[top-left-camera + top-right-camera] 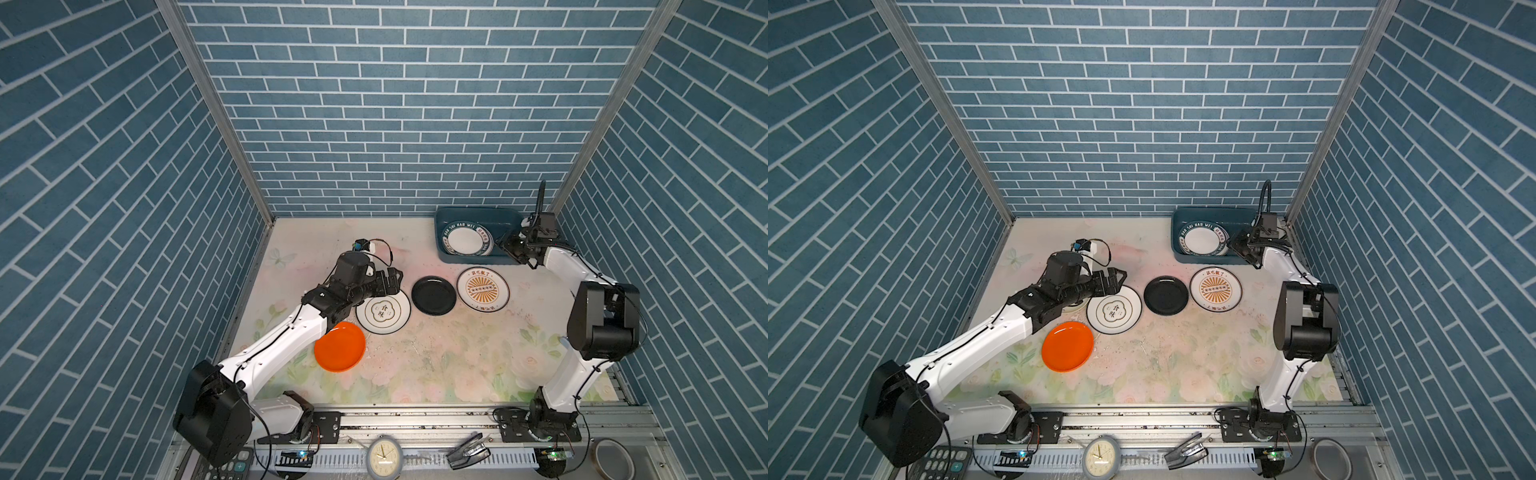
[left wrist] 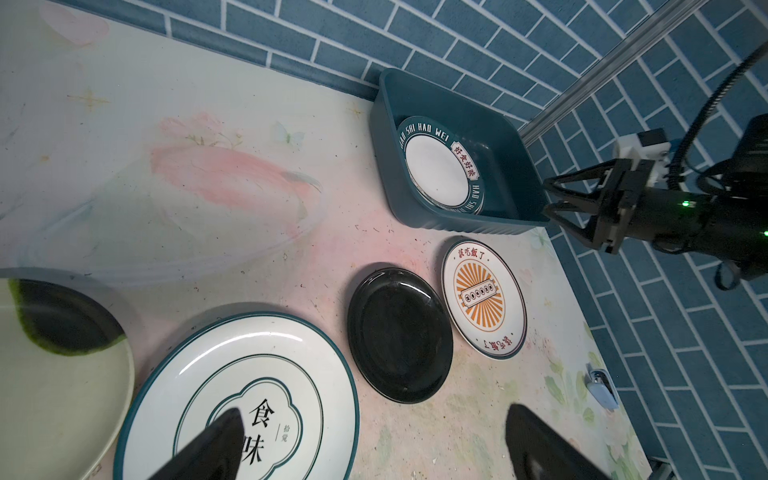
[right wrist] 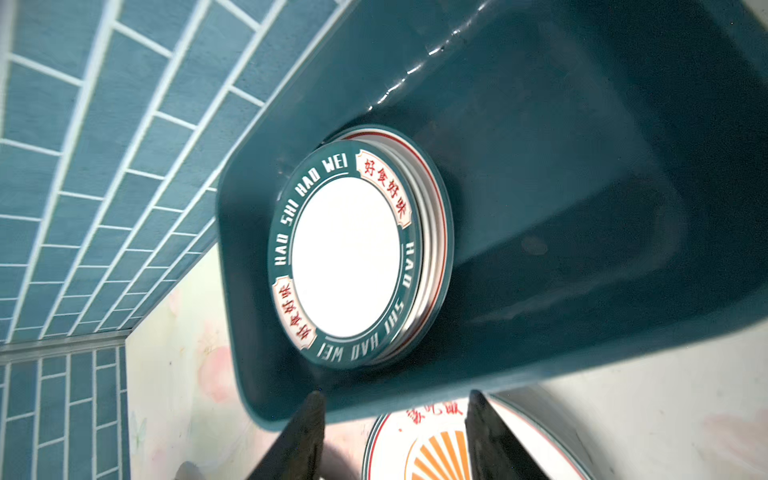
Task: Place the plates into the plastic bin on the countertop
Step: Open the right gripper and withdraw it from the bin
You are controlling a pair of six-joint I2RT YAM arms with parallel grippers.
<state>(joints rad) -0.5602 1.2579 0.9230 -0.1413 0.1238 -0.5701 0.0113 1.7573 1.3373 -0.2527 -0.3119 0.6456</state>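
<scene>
Blue brick walls (image 1: pixel 374 124) enclose the rose-printed countertop (image 1: pixel 436 365); in both top views the plastic bin (image 1: pixel 473 258) sits in the far right corner holding stacked plates (image 1: pixel 465 241), others loose nearby. Left wrist view: left gripper (image 2: pixel 374 453) hangs wide open over a teal-rimmed plate (image 2: pixel 270 365), probably the next pick. Right wrist view: right gripper (image 3: pixel 395 395), jaws apart and empty, faces the bin's wall.

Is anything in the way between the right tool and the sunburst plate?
Nothing visible. The right tool hangs open and empty at the plastic bin's front right corner. The sunburst plate lies flat just in front of that bin, all but touching the black plate beside it.
</scene>
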